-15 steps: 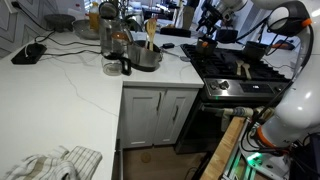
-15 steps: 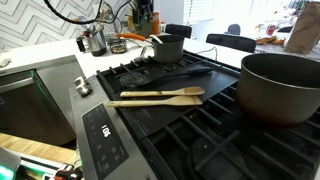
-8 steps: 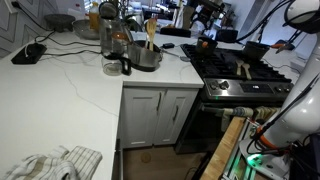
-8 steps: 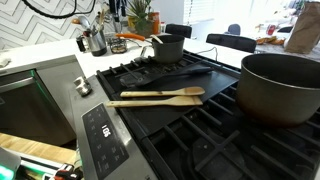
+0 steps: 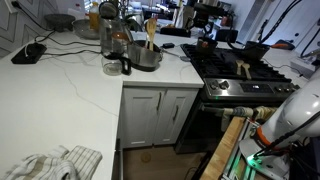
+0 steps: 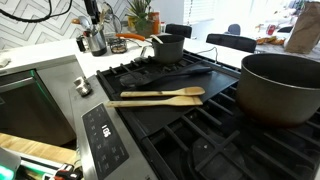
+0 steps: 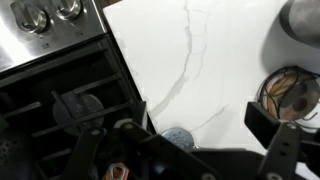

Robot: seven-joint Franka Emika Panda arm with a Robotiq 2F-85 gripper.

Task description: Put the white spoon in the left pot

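Observation:
The small dark brownish pot (image 6: 168,47) stands at the back of the stove and also shows in an exterior view (image 5: 205,42). A pale slim thing (image 6: 150,41) leans at its left rim; I cannot tell if it is the white spoon. My gripper (image 7: 180,142) is open and empty, high above the white counter beside the stove. It shows as a dark shape at the top of an exterior view (image 5: 205,14). The steel pot (image 5: 146,57) holds a wooden spoon (image 5: 150,30).
Two wooden utensils (image 6: 158,96) and a black long-handled one (image 6: 185,72) lie on the stove. A large dark pot (image 6: 282,88) sits at the front right. A small grey perforated disc (image 7: 160,131) lies on the counter below the gripper. Jars and bottles (image 5: 112,35) crowd the counter's back.
The gripper has turned, risen a little and moved sideways over the counter edge. Nothing on the stove has moved.

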